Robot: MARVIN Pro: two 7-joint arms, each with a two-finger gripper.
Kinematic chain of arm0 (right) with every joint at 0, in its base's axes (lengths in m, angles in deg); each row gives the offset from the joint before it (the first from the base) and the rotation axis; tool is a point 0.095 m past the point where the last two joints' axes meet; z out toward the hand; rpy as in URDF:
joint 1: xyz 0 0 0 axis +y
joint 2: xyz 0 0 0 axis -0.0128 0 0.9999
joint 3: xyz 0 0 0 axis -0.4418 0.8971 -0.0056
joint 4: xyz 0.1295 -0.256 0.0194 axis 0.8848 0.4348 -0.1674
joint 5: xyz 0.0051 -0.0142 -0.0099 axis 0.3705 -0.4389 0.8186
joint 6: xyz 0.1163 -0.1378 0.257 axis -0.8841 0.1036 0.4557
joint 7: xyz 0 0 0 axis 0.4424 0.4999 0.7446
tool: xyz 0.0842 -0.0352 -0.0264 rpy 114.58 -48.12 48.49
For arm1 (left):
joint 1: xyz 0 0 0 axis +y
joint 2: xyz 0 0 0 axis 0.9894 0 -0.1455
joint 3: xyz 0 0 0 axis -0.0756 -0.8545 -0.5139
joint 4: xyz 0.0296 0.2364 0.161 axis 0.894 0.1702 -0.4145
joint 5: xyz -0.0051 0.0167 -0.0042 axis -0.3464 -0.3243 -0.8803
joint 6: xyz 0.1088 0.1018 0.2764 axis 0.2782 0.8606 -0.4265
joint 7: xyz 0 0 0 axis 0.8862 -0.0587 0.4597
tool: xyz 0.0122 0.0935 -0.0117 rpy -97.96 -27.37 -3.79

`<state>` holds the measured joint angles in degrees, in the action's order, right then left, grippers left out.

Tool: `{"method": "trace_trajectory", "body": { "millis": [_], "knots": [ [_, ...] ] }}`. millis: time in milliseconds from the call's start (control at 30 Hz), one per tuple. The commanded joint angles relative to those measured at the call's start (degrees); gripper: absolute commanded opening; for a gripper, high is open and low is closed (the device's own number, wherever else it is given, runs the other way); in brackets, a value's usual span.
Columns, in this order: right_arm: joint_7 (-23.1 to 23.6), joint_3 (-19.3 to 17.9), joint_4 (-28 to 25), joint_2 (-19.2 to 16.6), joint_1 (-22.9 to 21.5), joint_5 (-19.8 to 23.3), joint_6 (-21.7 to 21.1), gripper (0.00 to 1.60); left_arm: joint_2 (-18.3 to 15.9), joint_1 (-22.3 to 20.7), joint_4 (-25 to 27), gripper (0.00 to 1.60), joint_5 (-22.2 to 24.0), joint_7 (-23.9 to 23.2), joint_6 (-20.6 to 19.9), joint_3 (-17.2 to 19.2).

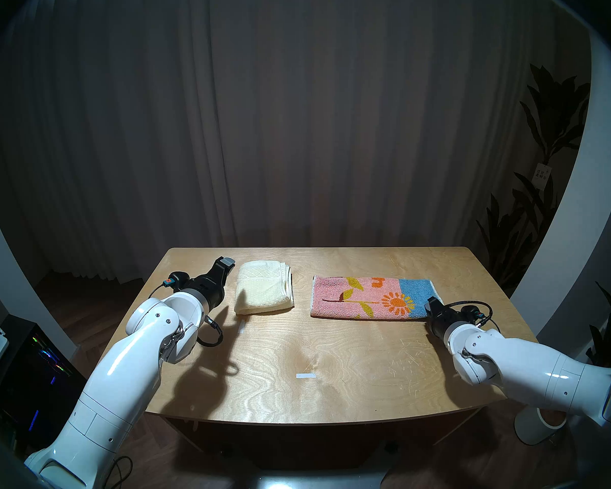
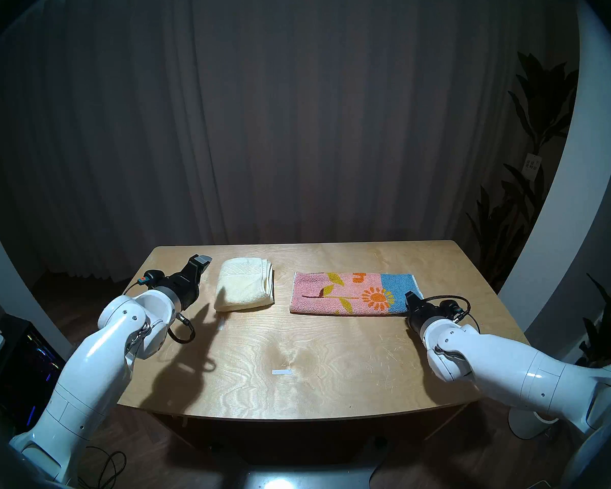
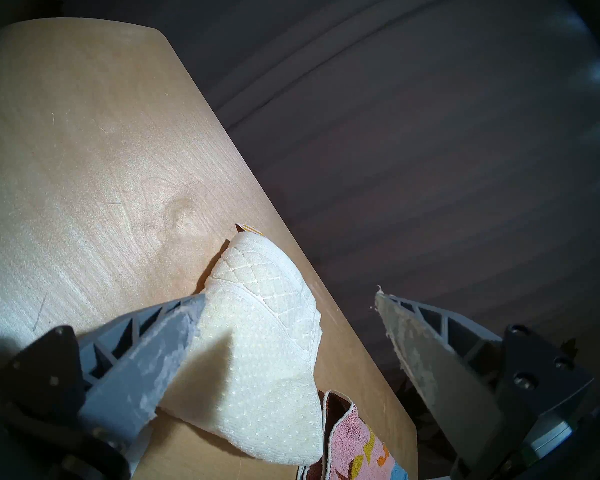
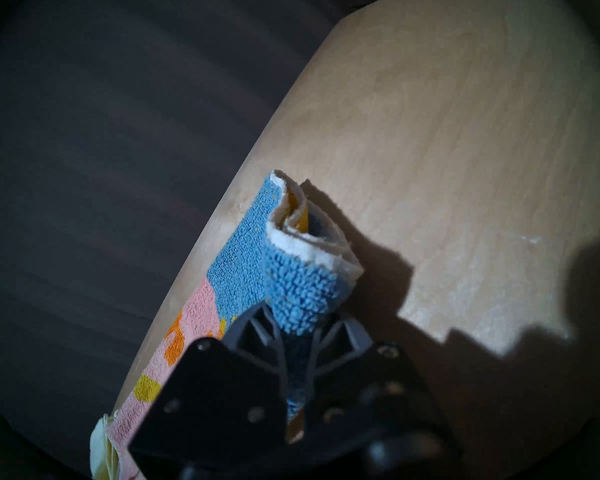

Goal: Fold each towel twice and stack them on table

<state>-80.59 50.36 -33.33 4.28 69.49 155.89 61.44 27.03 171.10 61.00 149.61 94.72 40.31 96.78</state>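
The pink and blue flower-print towel [image 1: 371,297] lies folded once as a long strip on the right half of the plywood table [image 1: 332,364], a small gap away from the cream-yellow towel [image 1: 263,291], which sits as a compact folded bundle on the left. The right gripper [image 4: 297,325] is pinching the strip's blue end, bunched between its fingers, so the second fold seems in hand. Next, that end should be carried leftward over the pink end; the left gripper [image 3: 288,316] hovers spread wide beside the cream bundle, holding nothing.
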Motion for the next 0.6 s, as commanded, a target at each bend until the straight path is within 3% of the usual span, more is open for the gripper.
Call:
{"method": "trace_trajectory", "body": {
  "millis": [0,200,567],
  "knots": [
    [-1.3,4.5,-2.7,-1.0,-1.8,-13.5,4.5,0.00,0.0,0.5,1.7,1.60,0.4,-1.0,0.7,1.1],
    [-4.9,6.5,-3.0,-0.9,-4.1,-22.1,9.1,0.00,-0.3,2.4,3.0,1.60,0.7,-1.5,1.7,2.2],
    [-8.4,7.2,-2.8,-1.4,-7.5,-31.8,7.8,0.00,-0.5,3.9,4.3,1.60,0.9,-2.4,2.4,2.7]
  ]
}}
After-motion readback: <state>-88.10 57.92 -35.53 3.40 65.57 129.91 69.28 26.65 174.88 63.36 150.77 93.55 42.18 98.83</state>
